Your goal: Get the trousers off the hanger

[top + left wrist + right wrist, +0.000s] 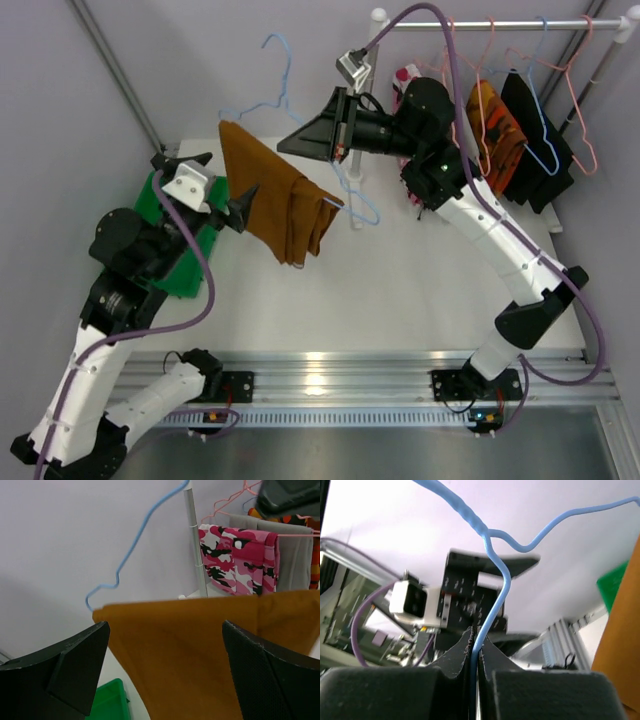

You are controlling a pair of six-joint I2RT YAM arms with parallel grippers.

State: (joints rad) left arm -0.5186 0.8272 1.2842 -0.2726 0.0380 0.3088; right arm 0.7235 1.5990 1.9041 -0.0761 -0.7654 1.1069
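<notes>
Mustard-brown trousers (285,200) hang folded over a blue wire hanger (283,70) held in the air above the table's middle. They fill the lower left wrist view (200,645). My right gripper (292,145) is shut on the hanger's wire (492,595) below its twisted neck, with the fingertips (465,642) pinched together. My left gripper (215,185) is open at the trousers' left edge, with its fingers (65,670) spread wide in front of the cloth. A second pair, with a pink, white and black print (240,560), hangs on a pink hanger on the rack.
A clothes rail (500,24) at the back right carries an orange patterned garment (495,125) and a black garment (535,140). Its white post (195,540) stands behind the trousers. A green bin (175,240) sits under my left arm.
</notes>
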